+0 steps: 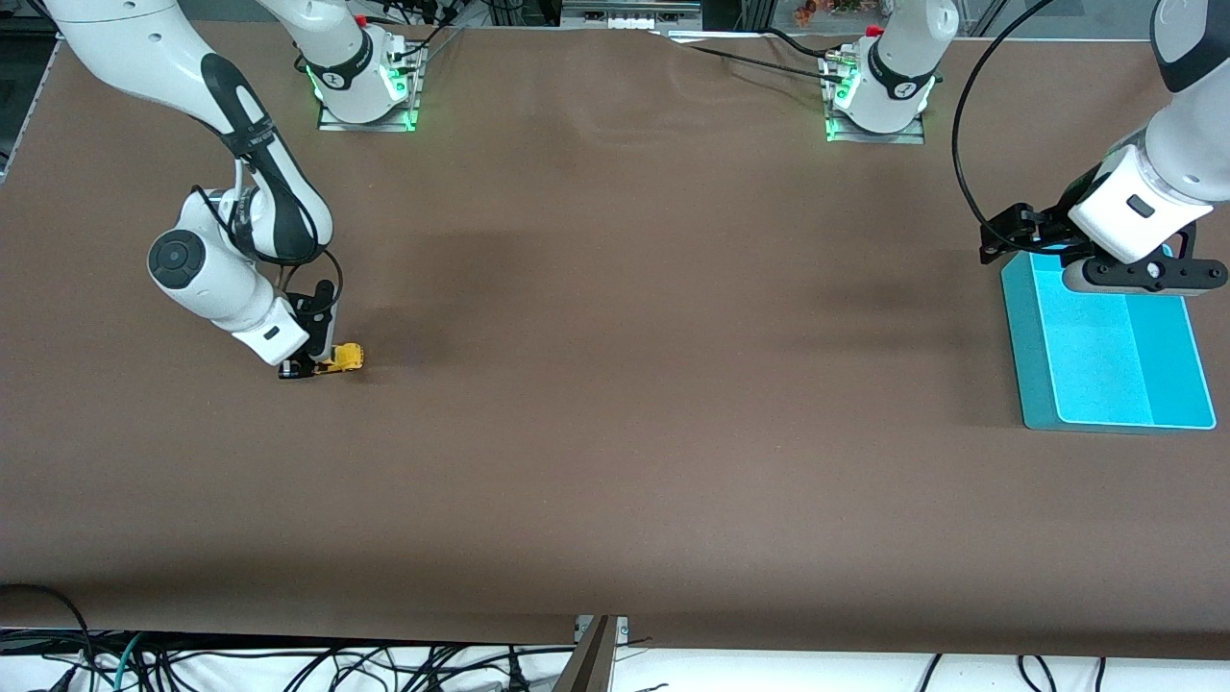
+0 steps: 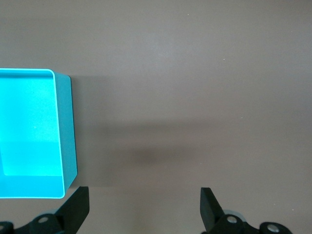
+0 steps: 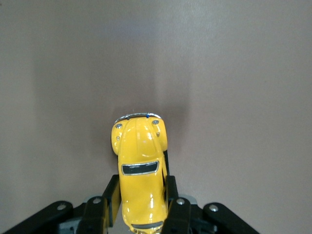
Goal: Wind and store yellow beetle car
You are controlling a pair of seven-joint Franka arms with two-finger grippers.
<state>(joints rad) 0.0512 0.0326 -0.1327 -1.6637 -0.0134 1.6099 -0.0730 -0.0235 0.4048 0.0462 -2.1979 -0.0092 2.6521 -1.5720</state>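
Toward the right arm's end of the table, the right gripper point(image 1: 309, 369) clamps the yellow beetle car point(image 3: 141, 165) at table level, seemingly mid-winding. Next likely calls for dragging it backward. Over the teal tray point(image 1: 1043, 404), the left gripper point(image 2: 144, 207) waits, jaws spread.

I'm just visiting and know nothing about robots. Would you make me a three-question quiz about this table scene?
1. True or false: the right gripper is shut on the yellow beetle car.
2. The left gripper hangs open over: A) the turquoise bin's edge, B) the car.
3. Fill in: the car sits toward the ___ arm's end of the table.

Key: 1 true; 2 A; 3 right.
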